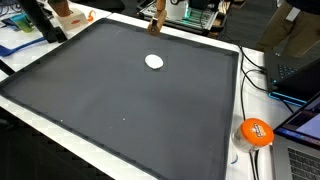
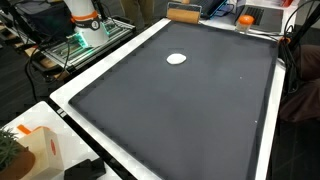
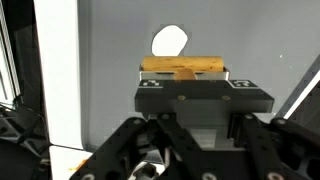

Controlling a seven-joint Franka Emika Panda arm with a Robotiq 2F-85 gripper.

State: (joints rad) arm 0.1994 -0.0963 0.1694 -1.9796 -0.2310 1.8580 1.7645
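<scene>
Wooden roller (image 3: 183,67) is sitting crosswise in the claw (image 3: 196,88) in the wrist view. The jaws are pinching it from both sides, so the claw is closed onto the roller and nothing else. A white disc (image 3: 169,41) is lying just beyond the roller on the dark desk (image 3: 100,70), apart from it as far as I can tell.

In an exterior view the disc (image 1: 154,62) is lying on its own. A brownish shape (image 1: 157,14) past the disc at the top edge is probably the roller, but it's too cut off to be sure. An orange round thing (image 1: 256,132) is sitting by the desk's edge, well apart from the disc.

In an exterior view the roller (image 2: 183,13) is showing beyond the disc (image 2: 176,58), near the desk's far edge. The claw is getting cropped out there.

My take on doing this hold well: the grip is looking centred along the roller, which is what you're wanting, since an off-centre pinch would be letting it swing. Going slow and level is the safe way. I'd also be watching the height near the disc, because the roller is hanging above the desk.
</scene>
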